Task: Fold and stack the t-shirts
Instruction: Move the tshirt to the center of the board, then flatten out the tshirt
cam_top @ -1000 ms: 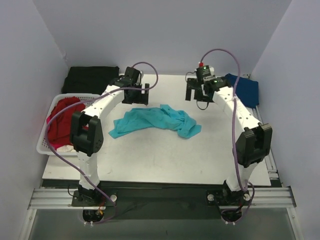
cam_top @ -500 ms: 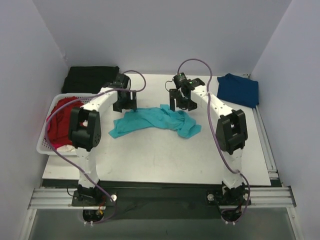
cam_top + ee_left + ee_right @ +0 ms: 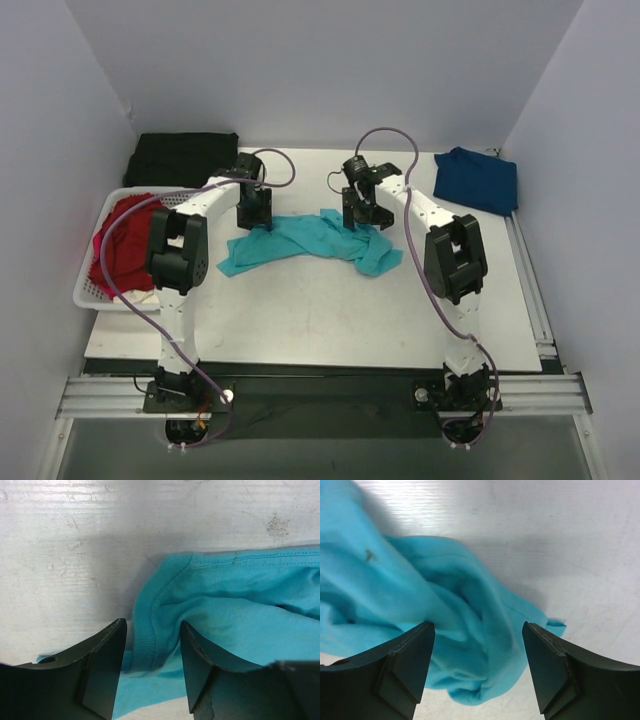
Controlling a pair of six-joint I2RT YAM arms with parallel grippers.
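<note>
A turquoise t-shirt (image 3: 300, 240) lies crumpled across the middle of the white table (image 3: 320, 320). My left gripper (image 3: 252, 215) is down at its far left edge. In the left wrist view its ribbed hem (image 3: 142, 635) stands between the parted jaws of that gripper (image 3: 152, 647), unclamped. My right gripper (image 3: 362, 212) is low over the shirt's far right bunch. Its wide-apart jaws (image 3: 477, 645) straddle a bulge of the turquoise cloth (image 3: 465, 615). A navy t-shirt (image 3: 480, 180) lies at the far right corner. A red t-shirt (image 3: 125, 245) fills the basket.
The white slatted basket (image 3: 88, 290) sits at the table's left edge. A black folded cloth (image 3: 185, 158) lies behind it at the far left. Grey walls close in on three sides.
Both arms came in from the far side and dropped onto the turquoise shirt's far edge. Both pairs of jaws have narrowed, the left more than the right.
</note>
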